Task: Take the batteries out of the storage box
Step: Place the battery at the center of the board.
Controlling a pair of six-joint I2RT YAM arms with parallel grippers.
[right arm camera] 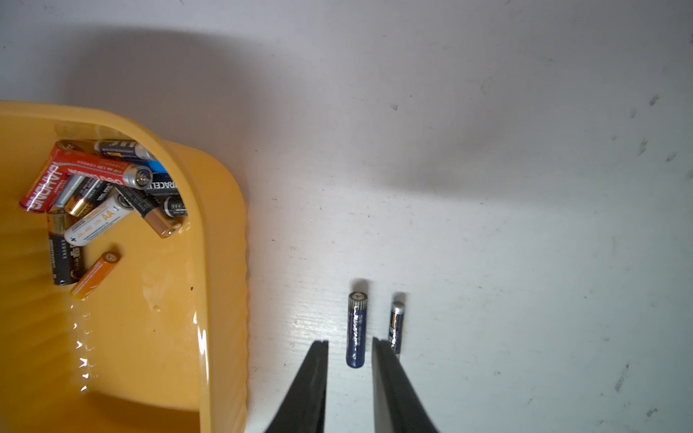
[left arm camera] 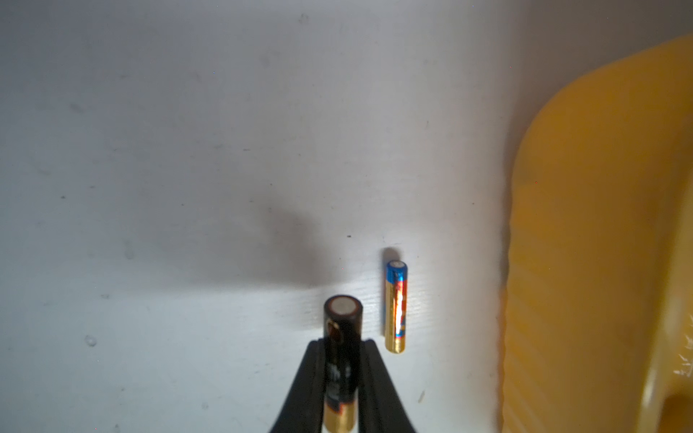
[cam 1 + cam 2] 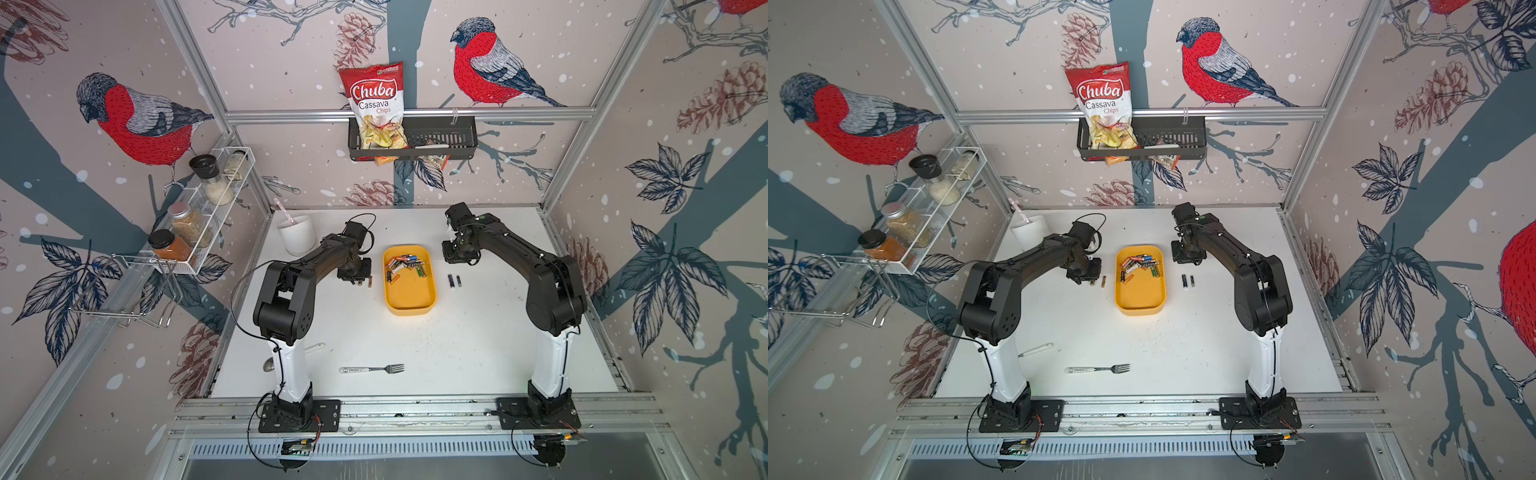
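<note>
The yellow storage box [image 3: 409, 305] [image 3: 1140, 300] sits mid-table with several batteries [image 3: 405, 266] [image 1: 108, 191] piled at its far end. Left of the box [image 2: 600, 225], my left gripper [image 3: 360, 279] [image 2: 343, 343] is shut on a black-and-gold battery [image 2: 343, 318], low over the table. A gold-and-blue battery [image 2: 396, 307] [image 3: 369, 283] lies beside it. Right of the box [image 1: 221, 262], my right gripper [image 3: 452, 257] [image 1: 350, 342] hangs open with nothing in it. It is above a dark blue battery [image 1: 356, 330] [image 3: 450, 281] lying on the table. A smaller blue battery [image 1: 396, 322] [image 3: 459, 281] lies next to that one.
A fork [image 3: 374, 369] lies near the table's front and a spoon [image 3: 291, 354] pokes out behind the left arm. A white cup [image 3: 297, 235] stands at the back left. A spice rack [image 3: 199, 216] and a wall basket [image 3: 440, 141] with a chips bag hang on the walls.
</note>
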